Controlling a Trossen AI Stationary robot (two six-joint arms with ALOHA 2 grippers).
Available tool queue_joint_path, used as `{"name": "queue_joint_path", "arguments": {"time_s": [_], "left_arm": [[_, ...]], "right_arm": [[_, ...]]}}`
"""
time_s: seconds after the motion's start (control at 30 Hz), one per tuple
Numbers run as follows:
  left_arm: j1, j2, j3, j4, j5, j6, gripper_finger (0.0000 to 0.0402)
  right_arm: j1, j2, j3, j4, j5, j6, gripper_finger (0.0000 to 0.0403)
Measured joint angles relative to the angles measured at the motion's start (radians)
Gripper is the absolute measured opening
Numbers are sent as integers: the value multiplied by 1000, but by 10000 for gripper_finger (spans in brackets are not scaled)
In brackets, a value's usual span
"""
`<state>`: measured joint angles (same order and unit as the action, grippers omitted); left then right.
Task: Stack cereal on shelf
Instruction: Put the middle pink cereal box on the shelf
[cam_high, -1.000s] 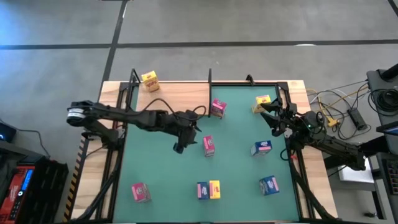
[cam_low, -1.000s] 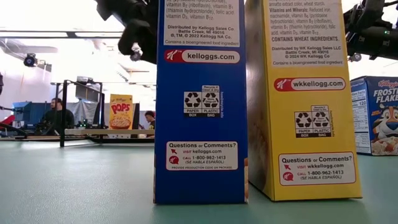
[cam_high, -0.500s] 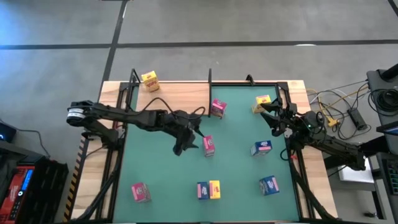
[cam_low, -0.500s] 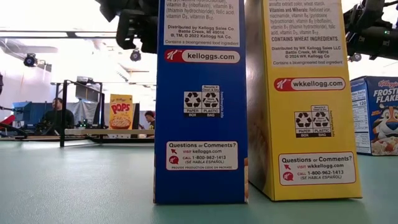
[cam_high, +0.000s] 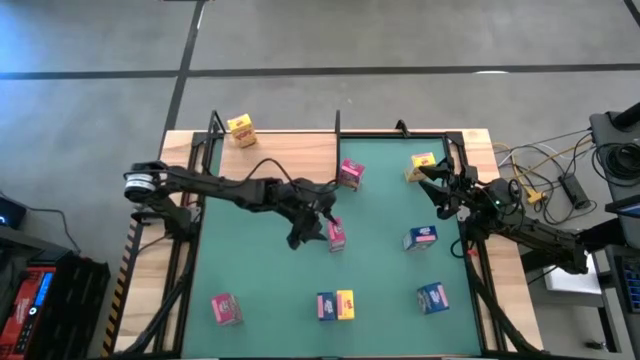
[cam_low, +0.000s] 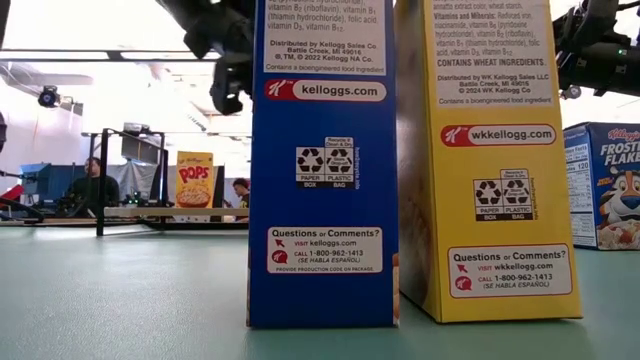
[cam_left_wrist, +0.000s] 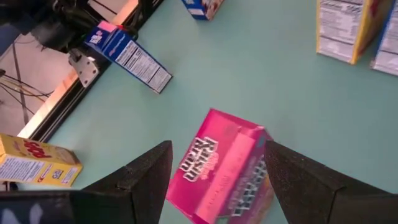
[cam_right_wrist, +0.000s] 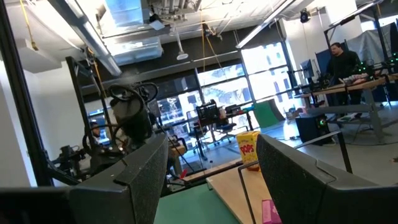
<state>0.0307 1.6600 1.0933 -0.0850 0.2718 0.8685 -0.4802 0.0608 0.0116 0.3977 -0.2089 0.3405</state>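
Note:
My left gripper (cam_high: 312, 228) (cam_left_wrist: 216, 146) is open and points down over a pink cereal box (cam_high: 335, 233) (cam_left_wrist: 221, 167) at mid-table, one finger on each side of it without plain touch. The box stands on the green mat. My right gripper (cam_high: 432, 185) is open near the table's right edge, beside a yellow box (cam_high: 421, 165), touching nothing. The shelf (cam_high: 290, 145), a pale board with black uprights, runs along the far edge. One yellow box (cam_high: 240, 130) (cam_right_wrist: 247, 149) stands on it.
More boxes stand on the mat: pink (cam_high: 350, 174), blue-and-pink (cam_high: 421, 238), blue (cam_high: 432, 297), a blue and yellow pair (cam_high: 335, 305) (cam_low: 322, 160) and pink (cam_high: 226, 309). Black frame rails (cam_high: 190, 230) line both sides. People sit in the room behind (cam_low: 90, 185).
My left gripper has moved toward the table's right, from beside the pink mid-table box to over it, and its fingers now stand on either side of the box. The boxes and my right arm have kept still.

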Motion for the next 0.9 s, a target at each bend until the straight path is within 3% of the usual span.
{"name": "queue_joint_path", "arguments": {"time_s": [0.5,0.9], "left_arm": [[23,154,304,-409,40,135,237],[52,215,371,-451,80,209,237]], "right_arm": [[0,0,0,-1,0,0,235],[0,0,0,0,0,0,235]]}}
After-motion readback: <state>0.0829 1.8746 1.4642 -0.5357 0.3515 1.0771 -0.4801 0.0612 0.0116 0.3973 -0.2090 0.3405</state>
